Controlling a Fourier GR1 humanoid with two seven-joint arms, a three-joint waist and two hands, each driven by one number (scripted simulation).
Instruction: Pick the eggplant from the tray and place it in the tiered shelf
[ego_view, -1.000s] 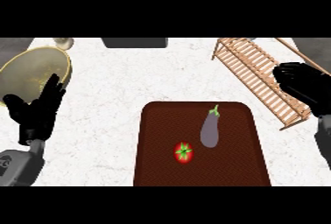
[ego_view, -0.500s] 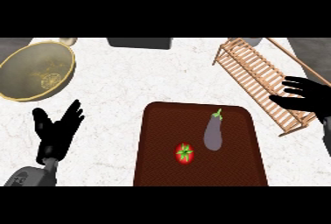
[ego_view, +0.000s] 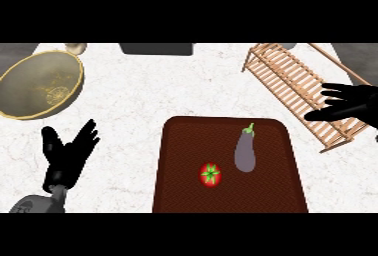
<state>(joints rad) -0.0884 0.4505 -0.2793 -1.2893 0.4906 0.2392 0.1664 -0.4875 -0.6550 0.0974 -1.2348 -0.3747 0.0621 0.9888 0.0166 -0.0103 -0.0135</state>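
Right hand (ego_view: 347, 102) shifted up over shelf (ego_view: 303, 85); eggplant (ego_view: 245, 150) lower-left, apart.

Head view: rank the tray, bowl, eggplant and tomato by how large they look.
1. Tray, largest by far.
2. Bowl, clearly smaller than the tray, though cut off at the left edge.
3. Eggplant.
4. Tomato, smallest.
All sit on or near the counter, so camera distance hardly affects the order.

A white, faintly marbled surface (ego_view: 148, 100) fills the view, evenly lit. At its far edge sits a dark grey rectangular block (ego_view: 156, 48), near the middle. Grey patches show at both far corners, too cropped to identify.
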